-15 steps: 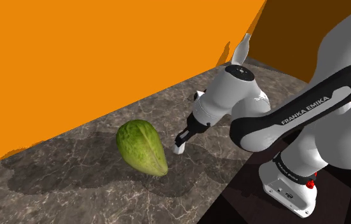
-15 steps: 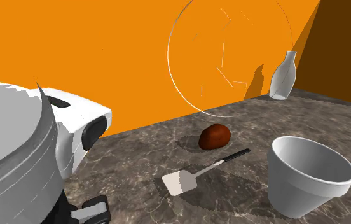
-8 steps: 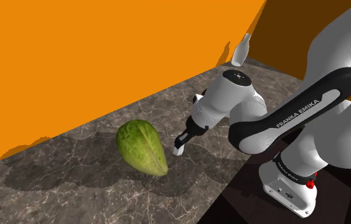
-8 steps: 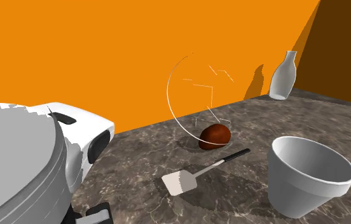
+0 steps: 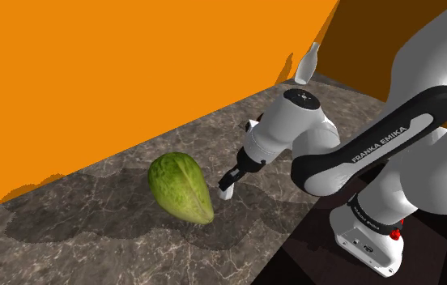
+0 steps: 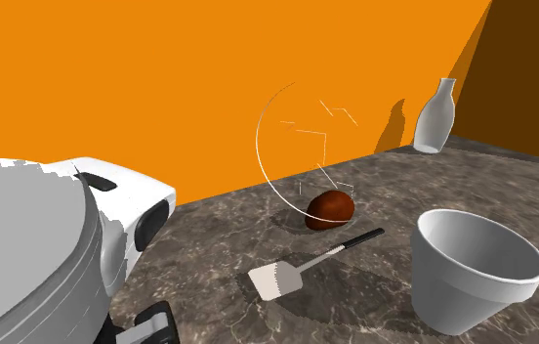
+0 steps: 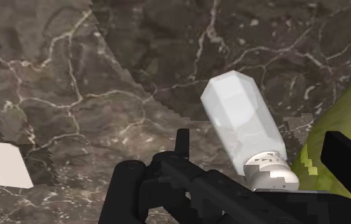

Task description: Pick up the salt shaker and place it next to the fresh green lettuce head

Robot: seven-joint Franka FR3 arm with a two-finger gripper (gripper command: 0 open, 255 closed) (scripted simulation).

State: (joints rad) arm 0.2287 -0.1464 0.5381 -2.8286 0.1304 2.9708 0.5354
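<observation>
Black pincer hangs low over the marbled counter, fingers apart and clasping nothing. The white salt shaker sits between them untouched, just beside the green lettuce head. Placement looks all but done. Next comes a clean lift away without nudging the shaker.
</observation>
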